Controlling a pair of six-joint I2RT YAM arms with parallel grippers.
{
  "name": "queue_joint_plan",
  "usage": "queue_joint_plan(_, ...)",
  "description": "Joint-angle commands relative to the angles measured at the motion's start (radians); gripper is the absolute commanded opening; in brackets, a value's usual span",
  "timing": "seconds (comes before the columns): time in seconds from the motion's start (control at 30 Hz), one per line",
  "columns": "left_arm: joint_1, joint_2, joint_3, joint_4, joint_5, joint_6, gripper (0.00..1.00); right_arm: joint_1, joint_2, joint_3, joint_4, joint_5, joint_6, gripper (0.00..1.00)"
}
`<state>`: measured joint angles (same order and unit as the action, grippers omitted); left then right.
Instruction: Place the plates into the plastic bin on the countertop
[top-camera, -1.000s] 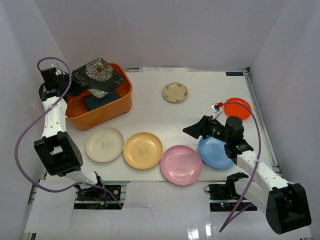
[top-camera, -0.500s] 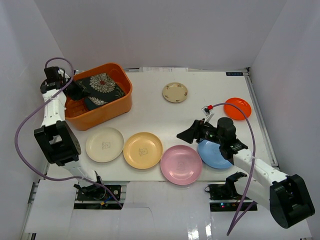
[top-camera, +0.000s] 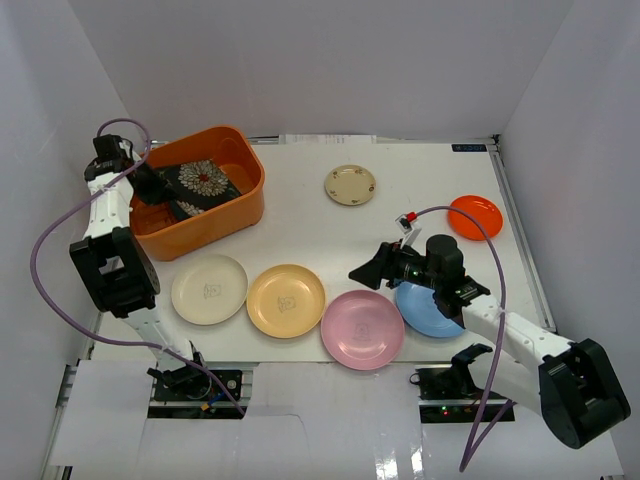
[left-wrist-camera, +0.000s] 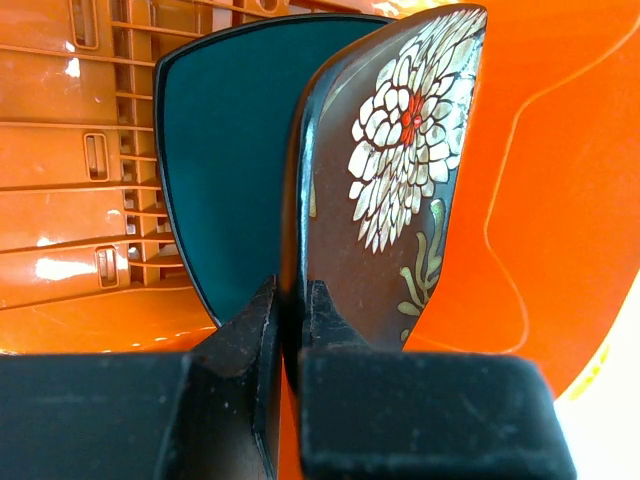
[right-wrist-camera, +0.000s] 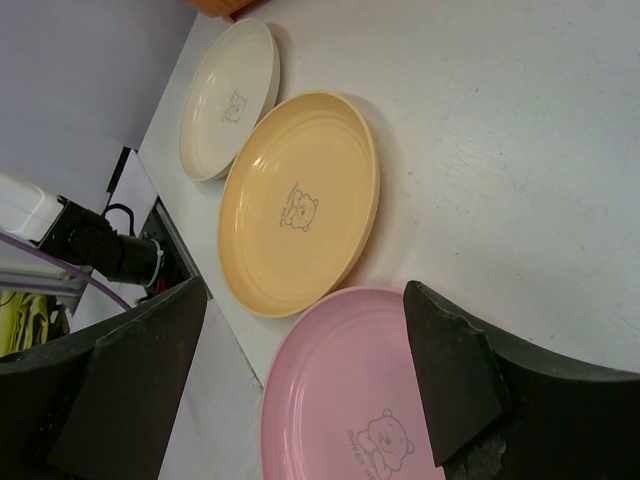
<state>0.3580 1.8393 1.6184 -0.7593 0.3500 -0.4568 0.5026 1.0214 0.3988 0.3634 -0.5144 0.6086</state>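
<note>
Unreadable small print on pink plate (right-wrist-camera: 340, 400)

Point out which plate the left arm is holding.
The square black floral plate, pinched by its edge between the left fingers inside the orange bin, beside the teal square plate. The round plates lie loose on the countertop.

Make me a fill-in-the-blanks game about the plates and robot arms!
1. The left gripper is shut on the floral plate inside the ____ bin.
2. The ____ plate sits between the cream plate and the pink plate.
3. The right gripper is wide ____, holding nothing.
Missing words: orange, yellow, open.
</note>
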Motion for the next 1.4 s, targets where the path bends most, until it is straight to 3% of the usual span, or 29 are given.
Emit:
queue_joint_plan(0.0,0.004,-0.040,0.026,0.068,0.053,-0.006,0.00,0.014,0.009,0.037,0.017,0.022,-0.023,0.86)
queue_joint_plan(0.13,0.004,-0.029,0.014,0.074,0.040,-0.003,0.00,0.024,0.011,0.035,0.019,0.039,-0.023,0.86)
queue_joint_plan(0.27,0.004,-0.031,-0.009,0.077,0.009,0.000,0.18,0.030,0.017,0.038,0.014,0.043,-0.024,0.86)
queue_joint_plan(0.6,0.004,-0.051,-0.063,0.084,-0.065,0.027,0.42,0.045,0.026,0.035,0.019,0.068,-0.021,0.86)
queue_joint_plan(0.87,-0.014,-0.141,-0.103,0.120,-0.146,0.037,0.90,0.076,0.054,0.057,-0.009,0.100,-0.041,0.85)
queue_joint_plan(0.93,-0.024,-0.184,-0.110,0.133,-0.160,0.029,0.98,0.082,0.062,0.063,-0.015,0.106,-0.046,0.85)
queue_joint_plan(1.13,-0.067,-0.313,-0.195,0.230,-0.207,0.003,0.98,0.109,0.080,0.089,-0.056,0.137,-0.063,0.84)
queue_joint_plan(1.37,-0.174,-0.619,-0.322,0.416,-0.275,-0.025,0.98,0.129,0.082,0.138,-0.147,0.206,-0.109,0.70)
